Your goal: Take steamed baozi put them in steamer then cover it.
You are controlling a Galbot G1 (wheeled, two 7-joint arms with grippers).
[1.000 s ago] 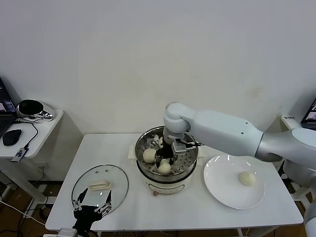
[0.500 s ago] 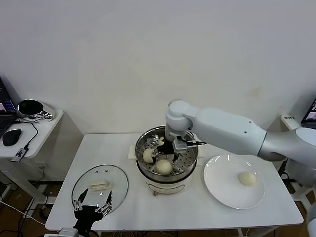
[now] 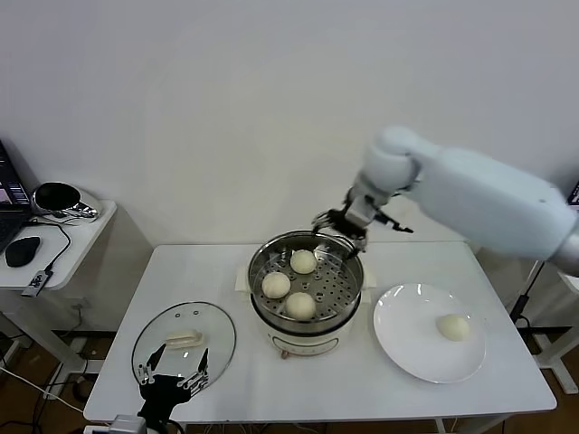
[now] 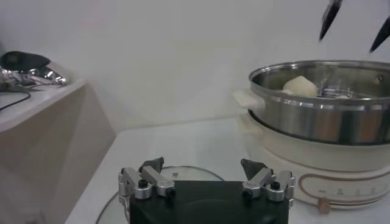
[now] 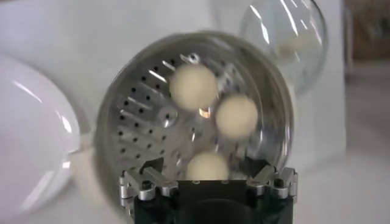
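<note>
The steel steamer [image 3: 308, 327] stands mid-table with three baozi on its perforated tray: one at the back [image 3: 303, 261], one at the left [image 3: 275, 284], one at the front [image 3: 300, 305]. A fourth baozi [image 3: 452, 327] lies on the white plate [image 3: 407, 336]. My right gripper [image 3: 342, 221] is open and empty, raised above the steamer's back rim. Its wrist view looks down on the steamer [image 5: 137, 115] and the three baozi [image 5: 193, 86]. The glass cover [image 3: 172, 321] lies flat on the table at the left. My left gripper [image 3: 172, 380] is open and empty at the cover's near edge.
The left wrist view shows the cover [image 4: 186, 175] under my left gripper [image 4: 202, 171], with the steamer wall [image 4: 317, 119] beyond. A side table [image 3: 54, 226] with a mouse and a headset stands far left. The white wall is close behind the table.
My right gripper has risen out of the steamer and moved back and to the right, empty. A third baozi stays on the tray. The left arm has not moved.
</note>
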